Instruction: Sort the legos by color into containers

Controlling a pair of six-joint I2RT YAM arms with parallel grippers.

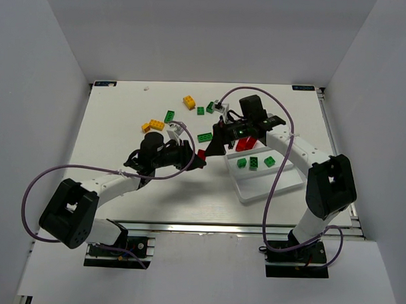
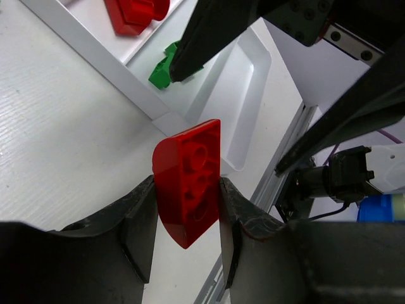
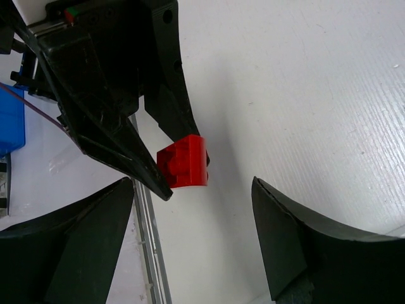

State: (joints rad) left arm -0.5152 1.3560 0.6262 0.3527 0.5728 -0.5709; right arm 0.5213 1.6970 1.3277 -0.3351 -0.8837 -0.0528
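Step in hand: moving one red brick (image 2: pixel 190 168) to the tray (image 1: pixel 262 189).

- L gripper (image 2: pixel 187 190): jaws pinch the red brick by two opposite sides, clear of the table, just left of the tray's left wall.
- R gripper (image 3: pixel 192 190): jaws spread wide, empty, facing the L gripper. The brick sits in line w/ the gap, untouched.
- Tray: red pieces (image 1: pixel 245 145) in the far-left compartment, green pieces (image 1: pixel 254 162) in the next.
- Loose bricks (image 1: pixel 189 101) lie on the table, far left of the tray.

Next move (judged): prob. a handover. R jaws must close on the brick's free end before L lets go. Then carry it to the compartment w/ the red pieces. Sorting is approx. half done.
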